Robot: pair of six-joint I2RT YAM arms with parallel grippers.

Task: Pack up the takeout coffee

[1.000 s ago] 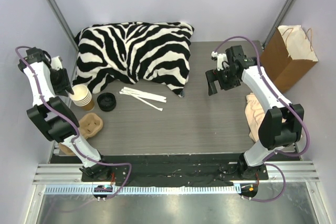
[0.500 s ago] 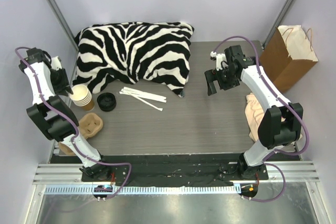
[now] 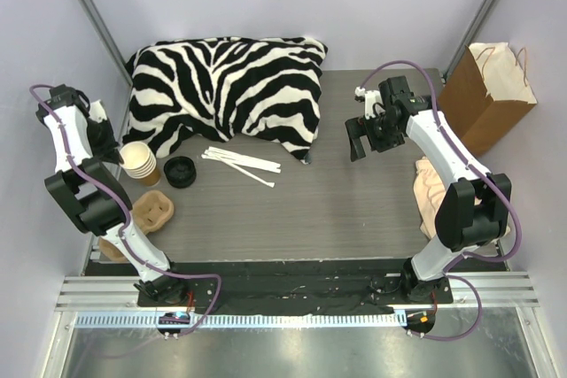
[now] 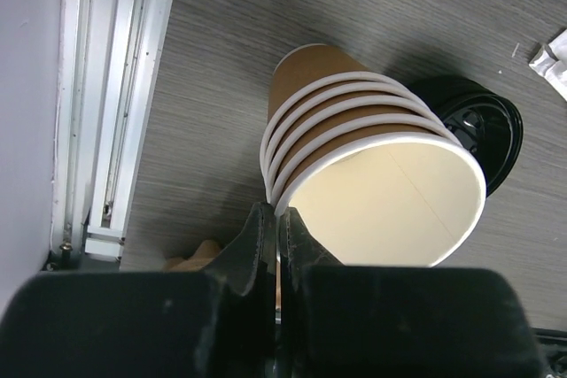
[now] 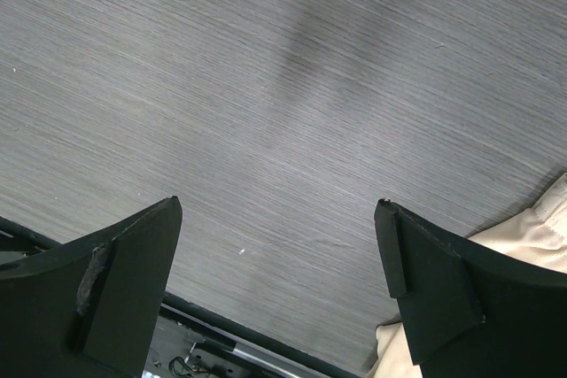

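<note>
The takeout coffee, a lidded kraft cup, is not in view. A stack of lidless brown cups stands at the table's left edge, and its white rims fill the left wrist view. A loose black lid lies just right of the stack and shows behind it in the left wrist view. My left gripper is shut, its tips pinching the rim of the stack's top cup. My right gripper is open and empty above bare table.
A zebra-striped pillow fills the back left. White stir sticks lie in front of it. A pulp cup carrier sits near the front left. A brown paper bag stands at the right, with beige cloth below it.
The left wrist has shifted slightly down. The cup stack, the lid and the right arm have not visibly moved.
</note>
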